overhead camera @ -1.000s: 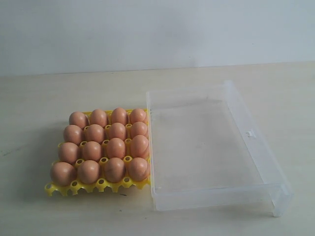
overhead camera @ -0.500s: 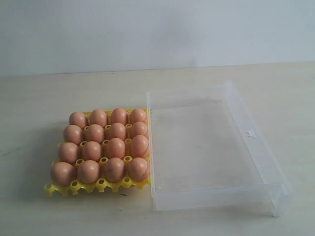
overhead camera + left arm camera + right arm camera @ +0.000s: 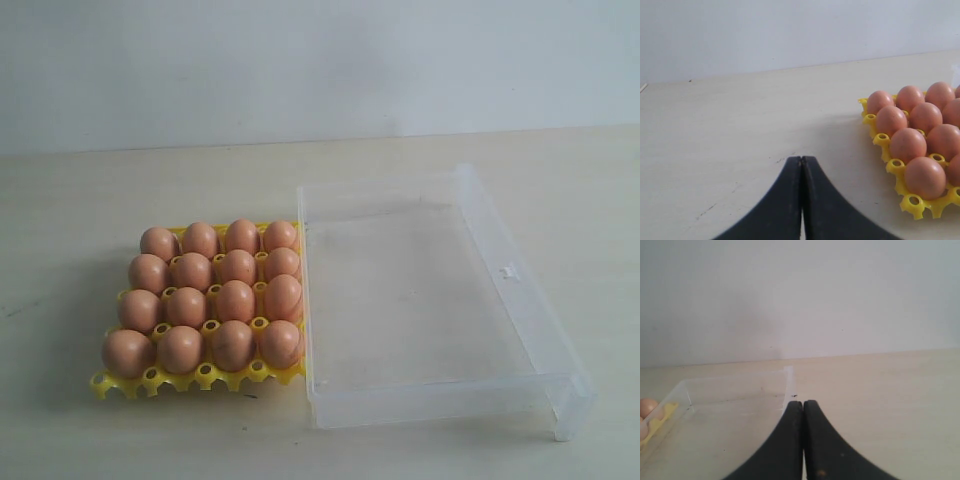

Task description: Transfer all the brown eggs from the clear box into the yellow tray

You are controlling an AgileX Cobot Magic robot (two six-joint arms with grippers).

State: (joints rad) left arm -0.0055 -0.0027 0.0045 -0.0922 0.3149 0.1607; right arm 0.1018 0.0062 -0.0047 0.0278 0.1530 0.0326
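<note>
Filling every cup of the bright yellow plastic lattice tray (image 3: 205,377), toward the pale table's (image 3: 80,200) left edge: sixteen light reddish-brown eggs (image 3: 212,295), four by four. Alongside, toward the right edge, the large transparent plastic box (image 3: 440,395), long axis near edge to far, no egg inside. Nearer the tray, left gripper (image 3: 801,165); by the box, right gripper (image 3: 803,407); both pressed together, holding nothing. Judged: nothing left to move.

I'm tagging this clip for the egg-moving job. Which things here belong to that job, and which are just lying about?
Part of the job:
- brown eggs, sixteen, all in the yellow tray
- clear box, no eggs in it
- left gripper and right gripper, both shut

Not part of it:
- table
- wall behind
</note>
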